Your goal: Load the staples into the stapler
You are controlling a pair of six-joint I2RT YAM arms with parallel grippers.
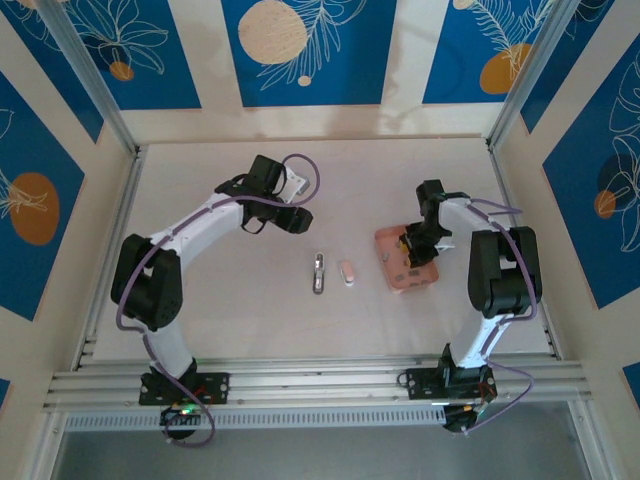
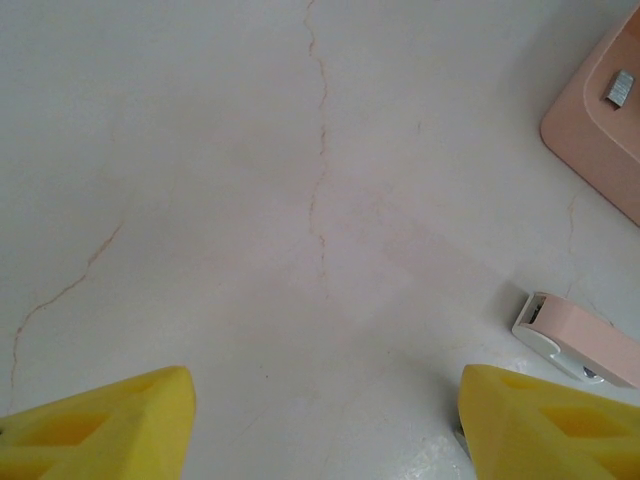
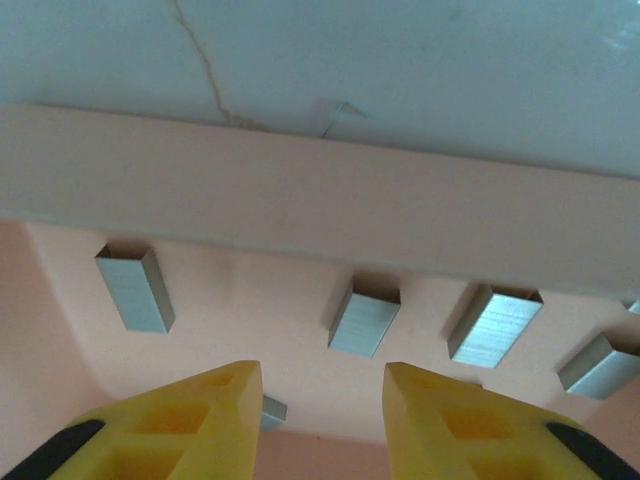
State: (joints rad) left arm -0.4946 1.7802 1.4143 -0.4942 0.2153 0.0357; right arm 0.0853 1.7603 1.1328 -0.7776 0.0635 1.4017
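Salmon-pink plastic forms the tray [image 3: 300,190], whose floor carries several short silvery strips of staples [image 3: 364,322]. They lie loose and apart, which I judge is so that one can be pinched on its own. The right gripper [image 3: 322,375] hangs just over them, its yellow fingers [image 3: 440,420] parted narrowly with nothing between them, seemingly set to a strip's width. In the top view the stapler [image 1: 319,273] lies flat at mid-table, with the pale pink-white stapler-like device just beside it at its 3 o'clock and the tray further out on the same bearing. The left gripper [image 1: 297,220], at the stapler's 11 o'clock, is spread wide and empty above bare table [image 2: 250,200], probably placed to steady the stapler.
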